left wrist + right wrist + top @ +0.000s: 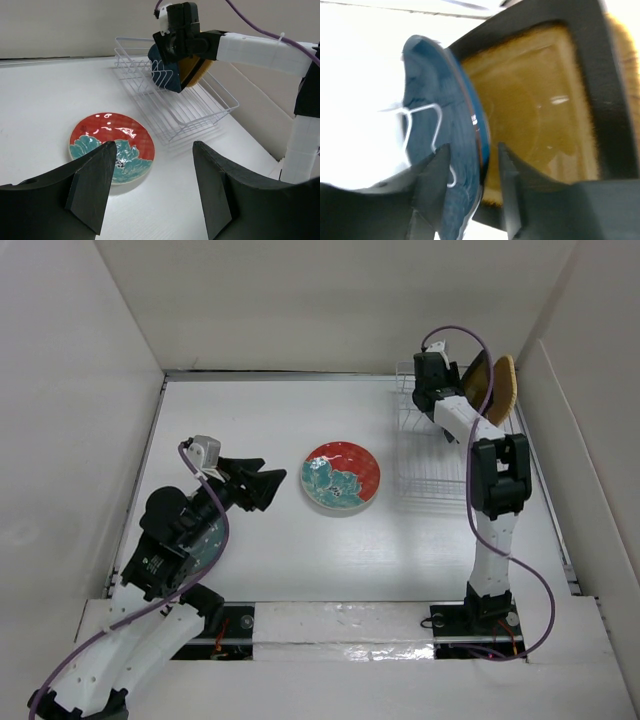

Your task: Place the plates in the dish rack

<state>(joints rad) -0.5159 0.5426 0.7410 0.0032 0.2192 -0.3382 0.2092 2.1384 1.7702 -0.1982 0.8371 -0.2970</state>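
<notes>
Over in the far right corner of the table (260,420), the dish rack (428,462) sits close to the side wall (590,450). Its thin wires look almost white from where I stand. Three plates stand on edge at its far end. The orange plate (505,388) is outermost, nearest the wall. The square yellow plate (478,380) with its black rim stands just in front of it. Next comes the dark blue leaf-shaped plate (447,150), upright in the rack (a thin wire loop (427,117) crosses its face in the wrist view).

The right gripper (472,152) reaches down into the rack, its two fingers (432,185) on either side of the blue plate's rim. They are parted wider than the rim is thick. A sliver of the yellow plate shows between the rim and one finger, so this looks like a loose straddle and not a pinch.

The red plate (342,476), the one with teal flowers, lies flat in the middle of the table, just left of the rack. The left gripper (272,486) hangs just to its left and points at it. Its fingers are spread wide with nothing between them, and in its own camera the plate shows past one of them.

The teal-grey plate (207,540) lies near the left side of the table. It is mostly hidden under the left arm (165,535), so only a patch of it shows.
</notes>
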